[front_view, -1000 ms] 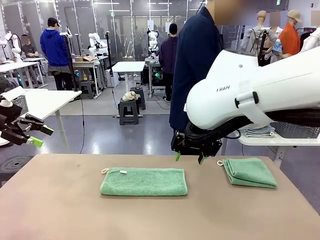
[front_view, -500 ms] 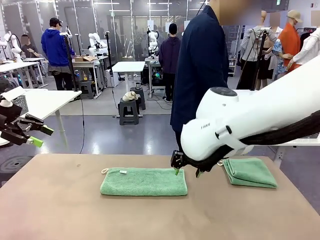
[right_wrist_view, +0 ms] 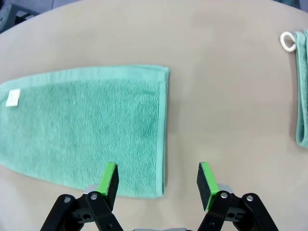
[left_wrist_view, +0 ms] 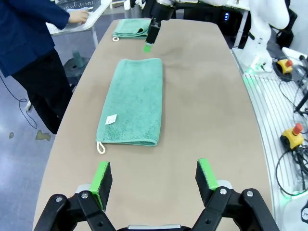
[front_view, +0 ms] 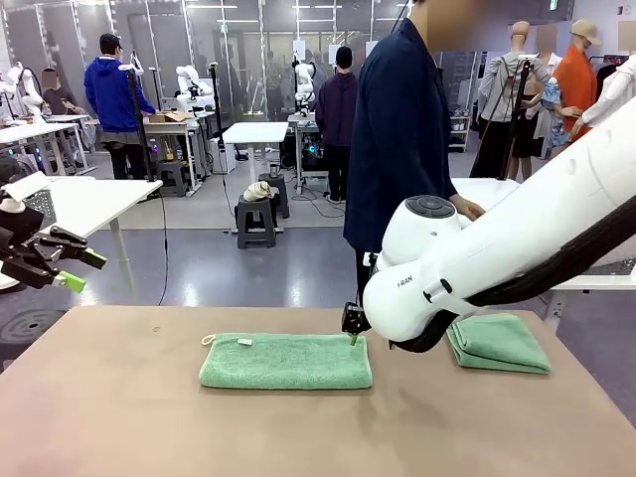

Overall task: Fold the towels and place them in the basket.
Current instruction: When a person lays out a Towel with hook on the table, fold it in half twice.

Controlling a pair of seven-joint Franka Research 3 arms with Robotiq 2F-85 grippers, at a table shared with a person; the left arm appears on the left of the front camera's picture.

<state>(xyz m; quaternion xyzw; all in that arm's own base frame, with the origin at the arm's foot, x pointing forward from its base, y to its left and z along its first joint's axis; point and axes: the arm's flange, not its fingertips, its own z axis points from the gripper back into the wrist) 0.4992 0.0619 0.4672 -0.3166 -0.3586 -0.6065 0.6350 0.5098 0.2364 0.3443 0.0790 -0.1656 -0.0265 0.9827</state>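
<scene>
Near strip and left third of the surface (front_view: 119, 397) are bare, free pass. Right arm (front_view: 477, 268) slants low over the gap between long towel (front_view: 285, 361) and folded towel (front_view: 502, 343), blocking it. Right hand (right_wrist_view: 158, 179) sits over the long towel's right end. Person (front_view: 402, 149) at far edge, right of centre. Left hand (front_view: 83, 271) hangs off the left edge.

R hand (right_wrist_view: 158, 180) over counter (front_view: 298, 427), straddling short edge of mid-counter towel (right_wrist_view: 86, 130): one finger above towel, other above bare counter beside it. End towel (right_wrist_view: 302, 86) lies ahead on that bare side, well apart from 1st. L hand (left_wrist_view: 155, 175) near counter's end; mid-counter towel lengthwise ahead of it, end towel beyond, R hand btwn them.
</scene>
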